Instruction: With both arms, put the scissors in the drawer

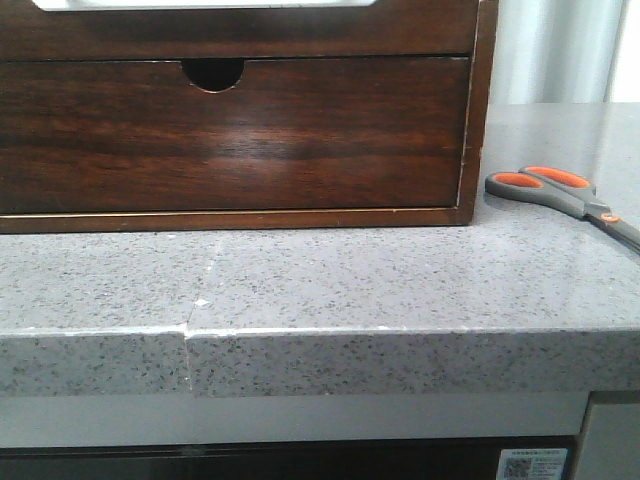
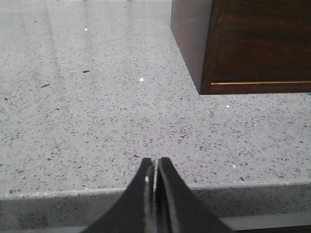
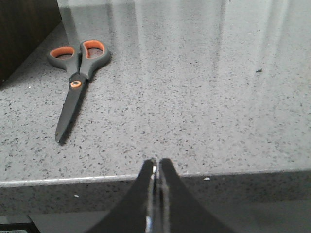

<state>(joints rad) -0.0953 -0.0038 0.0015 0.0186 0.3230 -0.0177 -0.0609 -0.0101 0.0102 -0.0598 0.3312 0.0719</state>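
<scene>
The drawer is sitting fully pushed into its cabinet, so its inside is not showing and I cannot tell what it is holding. The half-round notch is at the top edge of its front panel. The scissors are lying flat on the grey speckled table, just beside the right side of the cabinet, with blades closed and the handles toward the cabinet. The left claw is hanging over the table's front edge, with its fingers pressed together and holding nothing. The right claw is also staying together and empty, well apart from the scissors.
</scene>
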